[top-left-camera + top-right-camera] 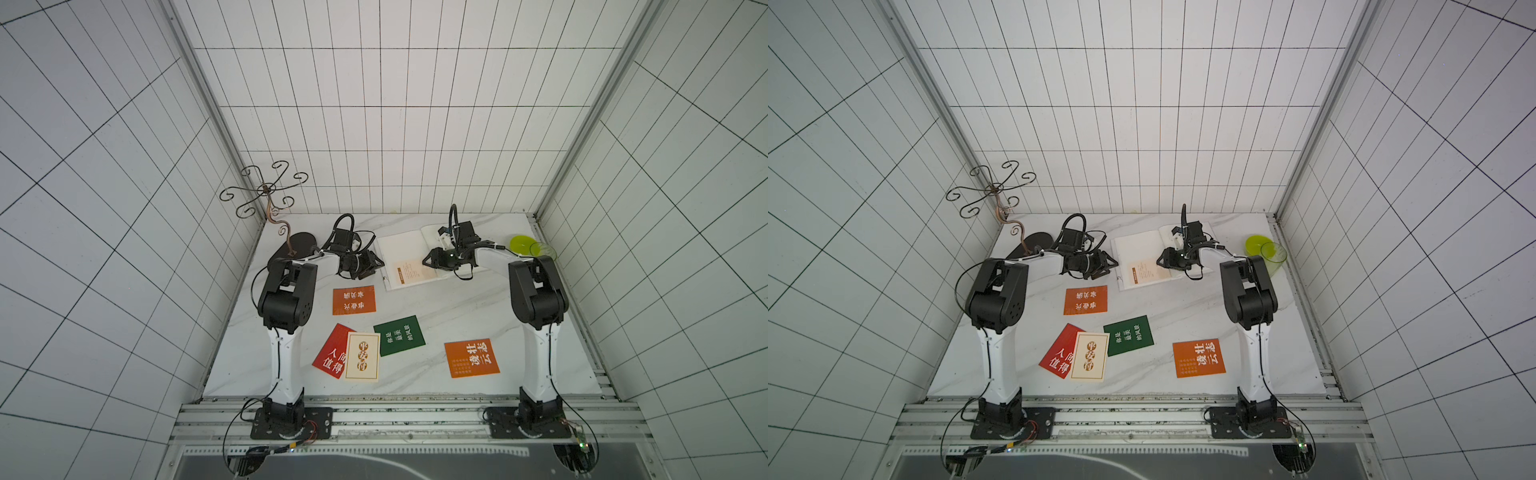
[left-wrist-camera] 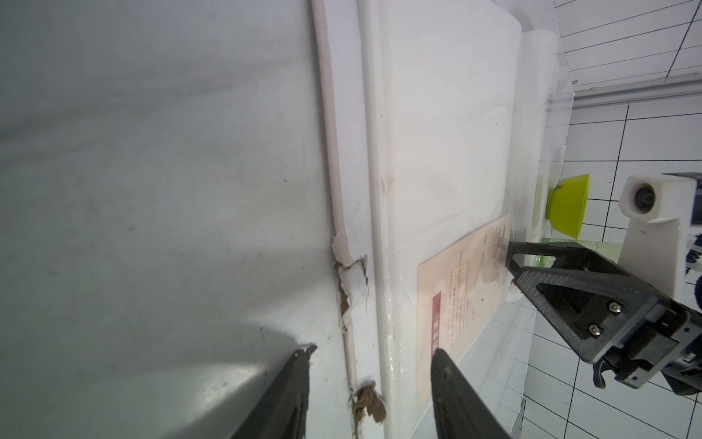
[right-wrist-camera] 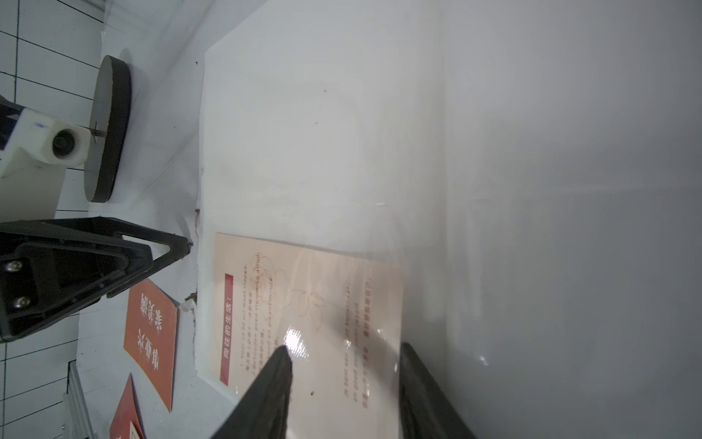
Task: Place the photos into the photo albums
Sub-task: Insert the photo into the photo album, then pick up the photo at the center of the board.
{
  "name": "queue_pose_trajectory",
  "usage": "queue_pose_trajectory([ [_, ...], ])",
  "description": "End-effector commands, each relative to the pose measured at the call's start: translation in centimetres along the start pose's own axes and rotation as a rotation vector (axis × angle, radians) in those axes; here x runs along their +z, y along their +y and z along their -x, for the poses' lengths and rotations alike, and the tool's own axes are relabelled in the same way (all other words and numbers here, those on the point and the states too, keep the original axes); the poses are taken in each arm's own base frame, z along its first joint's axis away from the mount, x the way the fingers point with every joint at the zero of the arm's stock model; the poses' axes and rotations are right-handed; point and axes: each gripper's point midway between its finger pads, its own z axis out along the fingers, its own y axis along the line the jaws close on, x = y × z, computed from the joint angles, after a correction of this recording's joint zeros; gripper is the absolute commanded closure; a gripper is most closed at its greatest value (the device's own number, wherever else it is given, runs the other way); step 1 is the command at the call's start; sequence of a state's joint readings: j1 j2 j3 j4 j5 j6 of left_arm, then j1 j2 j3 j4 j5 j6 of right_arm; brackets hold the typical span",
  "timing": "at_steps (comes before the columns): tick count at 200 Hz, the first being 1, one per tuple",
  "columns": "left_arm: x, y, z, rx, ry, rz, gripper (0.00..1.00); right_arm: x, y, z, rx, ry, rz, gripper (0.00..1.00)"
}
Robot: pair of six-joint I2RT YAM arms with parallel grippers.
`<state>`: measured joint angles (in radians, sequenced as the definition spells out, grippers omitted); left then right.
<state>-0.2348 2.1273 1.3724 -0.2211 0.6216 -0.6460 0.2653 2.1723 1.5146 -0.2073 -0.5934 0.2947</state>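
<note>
- Marbled white surface (image 1: 478, 316) lay nearest, with an orange rectangular card (image 1: 354, 300) loose just short of the album.
- Thick whitish open album (image 1: 405, 249) held a cream printed card (image 3: 311, 304) in its sleeve.
- Right claw (image 3: 343, 347) hung half-open and empty over that card.
- Left claw (image 1: 376, 266) was likewise half-open and empty, beside the cover edge.
- Insertion looked complete. The next move called for fetching the orange card.

The tabletop (image 1: 478, 316) is white marble with thin grey veins. The open book (image 1: 399, 249) near its far edge has plain white pages, and on them is a cream card (image 1: 411, 272) with a dark red stripe and fine brownish print. On the marble lie an orange card (image 1: 354, 300), a second orange card (image 1: 471, 358) toward the right edge, a red card (image 1: 330, 353) and a dark green card (image 1: 399, 336), all with white characters, and a framed cream card (image 1: 362, 356) with a thin gold-brown border. A yellow-green bowl (image 1: 521, 243) sits at the far right corner.
</note>
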Motion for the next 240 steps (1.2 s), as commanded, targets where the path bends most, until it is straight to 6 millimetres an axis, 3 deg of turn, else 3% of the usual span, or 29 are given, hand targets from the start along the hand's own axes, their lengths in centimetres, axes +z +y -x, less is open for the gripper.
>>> queue_pose_trajectory([
  [1,-1.3,-1.9,1.0,0.048,-0.043,-0.022,0.48,-0.9,1.1,1.2,0.017,-0.013,0.062,0.5],
  [35,-2.7,-3.3,2.0,0.083,-0.084,-0.01,0.48,-3.2,0.5,2.2,0.024,-0.074,-0.017,0.38],
  [77,-6.0,-5.3,2.7,0.124,-0.151,0.008,0.48,-6.9,1.3,3.1,-0.007,-0.152,-0.093,0.34],
  [103,-8.3,-5.3,1.3,0.154,-0.167,0.044,0.48,-8.7,2.1,2.5,-0.026,-0.179,-0.115,0.34],
  [128,-10.7,-4.4,-1.0,0.181,-0.182,0.096,0.48,-9.6,4.4,1.5,-0.07,-0.186,-0.11,0.34],
  [180,-14.6,-0.8,-5.7,0.194,-0.184,0.184,0.48,-7.4,11.3,-1.7,-0.138,-0.179,-0.016,0.37],
  [209,-15.1,2.9,-7.5,0.128,-0.169,0.222,0.48,-5.1,14.9,-3.1,-0.161,-0.153,0.046,0.38],
  [240,-14.4,4.6,-8.3,0.087,-0.15,0.21,0.48,-2.2,18.2,-4.5,-0.19,-0.099,0.099,0.37],
])
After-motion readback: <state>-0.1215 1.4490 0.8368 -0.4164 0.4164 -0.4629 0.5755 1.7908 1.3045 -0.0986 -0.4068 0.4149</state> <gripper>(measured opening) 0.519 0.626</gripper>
